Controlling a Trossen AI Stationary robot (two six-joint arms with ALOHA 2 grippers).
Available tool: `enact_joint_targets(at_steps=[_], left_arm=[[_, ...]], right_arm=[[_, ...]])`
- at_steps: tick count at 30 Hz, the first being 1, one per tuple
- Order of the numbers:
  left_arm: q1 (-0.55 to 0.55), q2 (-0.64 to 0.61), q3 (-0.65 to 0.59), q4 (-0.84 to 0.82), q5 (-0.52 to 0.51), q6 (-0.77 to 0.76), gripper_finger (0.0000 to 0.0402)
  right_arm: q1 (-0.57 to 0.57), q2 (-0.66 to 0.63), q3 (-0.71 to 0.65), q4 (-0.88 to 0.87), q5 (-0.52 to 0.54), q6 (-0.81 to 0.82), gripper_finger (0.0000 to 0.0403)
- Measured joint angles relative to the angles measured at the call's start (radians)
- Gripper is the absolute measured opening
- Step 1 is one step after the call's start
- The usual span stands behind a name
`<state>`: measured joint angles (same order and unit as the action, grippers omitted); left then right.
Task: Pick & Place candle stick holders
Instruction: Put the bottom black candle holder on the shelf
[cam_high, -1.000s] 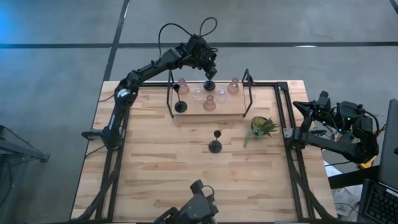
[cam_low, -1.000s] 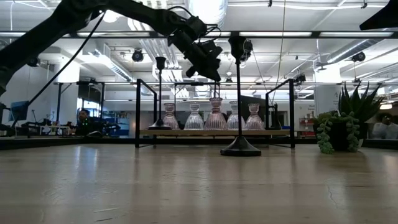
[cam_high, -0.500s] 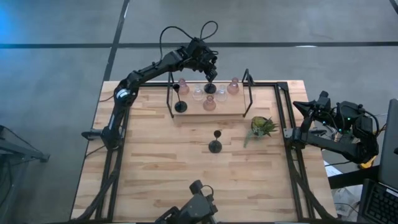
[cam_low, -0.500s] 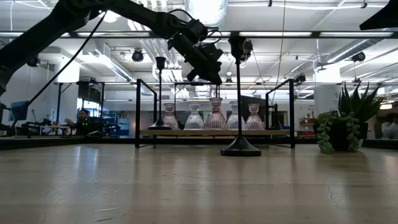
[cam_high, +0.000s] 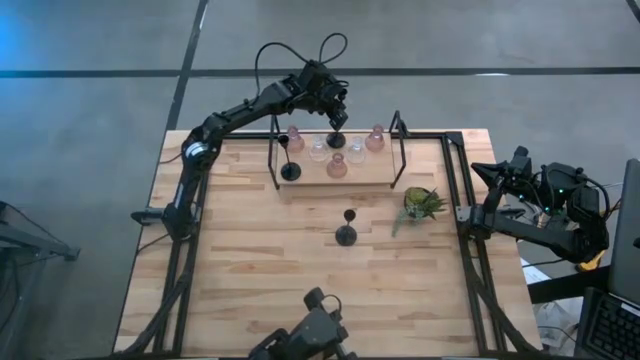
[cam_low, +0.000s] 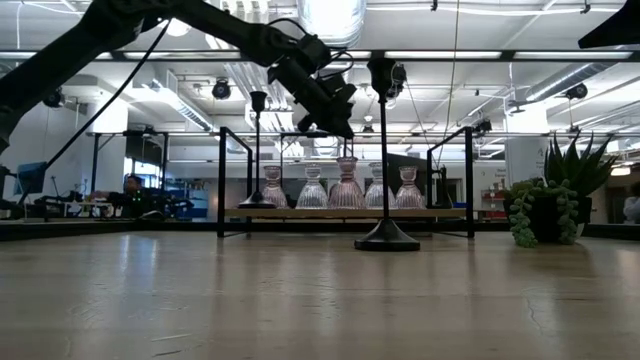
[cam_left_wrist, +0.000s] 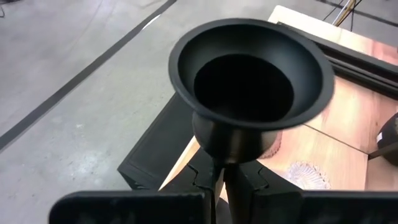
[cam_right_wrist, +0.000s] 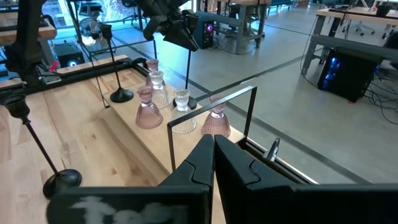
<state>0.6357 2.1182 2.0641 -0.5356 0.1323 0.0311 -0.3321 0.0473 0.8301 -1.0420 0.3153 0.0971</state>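
Your left gripper (cam_high: 337, 112) is clamped narrow on the thin stem of a black metal candle stick holder with a flared cup (cam_left_wrist: 252, 87), which stands upright over the far edge of the wooden display tray (cam_high: 300, 186). From the wrist view the fingers pinch the stem just under the cup, a high grip that likely keeps the round base (cam_high: 337, 139) hanging true for a level set-down. That base sits at or just above the tray's far side; you cannot tell from these views whether it touches.

Near it on the tray stand squat pink and clear ribbed glass holders (cam_low: 347, 185), so room around the base is tight. A second black stemmed holder (cam_high: 290, 170) stands at the tray's left end, and a third black stemmed holder (cam_high: 346, 235) stands alone mid-counter, well apart. The thin black wire frame (cam_high: 400, 150) fences the tray's ends, so your cleanest way out is probably straight up.

Your right gripper (cam_right_wrist: 211, 152), fingers together and holding nothing, waits off the right edge of the wooden counter (cam_high: 250, 270), beyond the small green leafy plant (cam_high: 422, 203).
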Motion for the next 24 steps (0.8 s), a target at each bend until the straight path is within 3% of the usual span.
enact_joint_targets(at_steps=[24], left_arm=[[0.0, 0.001, -0.008, 0.022, 0.034, -0.003, 0.0016]], right_arm=[[0.0, 0.0, 0.0, 0.0, 0.0, 0.0, 0.0008]])
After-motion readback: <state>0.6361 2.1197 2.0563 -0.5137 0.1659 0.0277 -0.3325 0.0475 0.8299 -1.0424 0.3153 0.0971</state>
